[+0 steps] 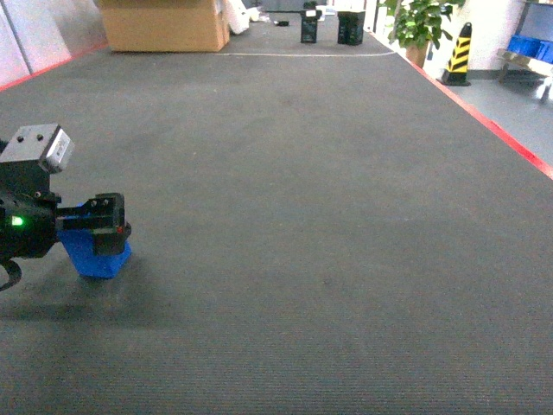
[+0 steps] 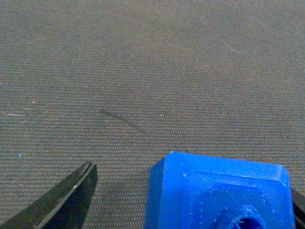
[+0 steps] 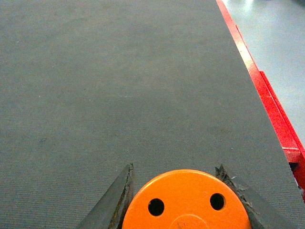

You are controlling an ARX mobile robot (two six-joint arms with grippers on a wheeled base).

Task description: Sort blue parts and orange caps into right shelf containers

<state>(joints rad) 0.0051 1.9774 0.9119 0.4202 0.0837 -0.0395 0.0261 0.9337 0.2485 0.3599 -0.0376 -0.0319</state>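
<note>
Dark grey carpet across nearly the whole head view, edged by a red strip on the right, with lighter floor beyond. Far back: a cardboard box, a potted plant, a yellow-and-black cone, 2 black objects, a bit of blue shelf at the right edge. Left gripper low at the left, still wide open, closing on the blue part, tilted, lower corner near or on the carpet; in the left wrist view one dark finger apart from the part. Right gripper seen only by its wrist camera, closed around the orange cap, 2 holes in the top, fingers hugging both sides
</note>
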